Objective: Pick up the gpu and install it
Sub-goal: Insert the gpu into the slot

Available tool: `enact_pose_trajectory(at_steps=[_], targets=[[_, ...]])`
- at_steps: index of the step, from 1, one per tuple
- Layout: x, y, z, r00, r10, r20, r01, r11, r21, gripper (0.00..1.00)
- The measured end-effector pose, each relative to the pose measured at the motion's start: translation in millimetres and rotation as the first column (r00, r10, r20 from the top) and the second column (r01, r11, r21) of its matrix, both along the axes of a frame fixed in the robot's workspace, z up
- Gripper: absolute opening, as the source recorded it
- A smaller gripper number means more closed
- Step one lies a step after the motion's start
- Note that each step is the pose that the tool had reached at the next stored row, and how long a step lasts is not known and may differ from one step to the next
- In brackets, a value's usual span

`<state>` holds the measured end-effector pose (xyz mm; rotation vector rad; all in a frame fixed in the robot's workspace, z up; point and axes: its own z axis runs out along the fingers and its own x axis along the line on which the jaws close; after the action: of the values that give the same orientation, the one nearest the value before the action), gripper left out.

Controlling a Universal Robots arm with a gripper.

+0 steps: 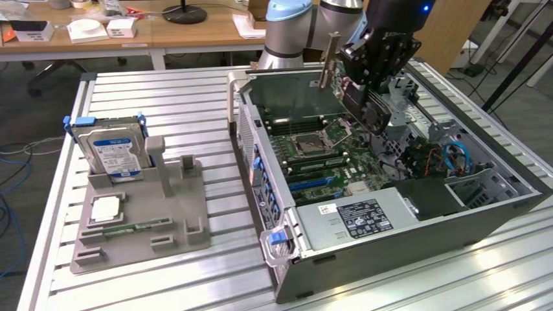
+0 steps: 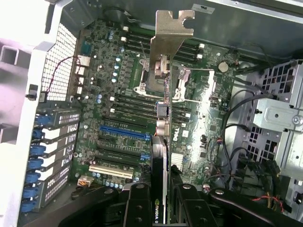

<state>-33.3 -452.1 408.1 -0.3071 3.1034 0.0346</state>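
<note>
gpu [image 2: 160, 156]: held edge-on over the open case [image 1: 372, 259], above the motherboard [image 2: 118, 94], in no slot; silver bracket end points away from the fingers.
gpu print: "NVIDIA" on the black face, down at the grip.
gripper [image 2: 161, 210]: clenched on the gpu, one black finger on each face.
arm [image 1: 294, 26]: comes in from the table's far side, wrist tilted down into the case.
motherboard print: white mark beside the card, looks like "DELL".
power supply label [image 1: 363, 217]: black, text unreadable.
hard drive [image 1: 108, 146]: upright in the grey holder [image 1: 147, 220], exterior view's left, well apart from the case; blue label, wording unreadable.
</note>
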Motion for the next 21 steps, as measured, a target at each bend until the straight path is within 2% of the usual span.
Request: enact_pose_trajectory(at_steps=[10,21], targets=[[0.0,0.0,0.0,0.9970,0.078,0.0000,-0.078,0.9970,0.0000,0.26],[0.0,0.0,0.0,0.9875,0.157,0.0000,-0.157,0.9875,0.0000,0.26]])
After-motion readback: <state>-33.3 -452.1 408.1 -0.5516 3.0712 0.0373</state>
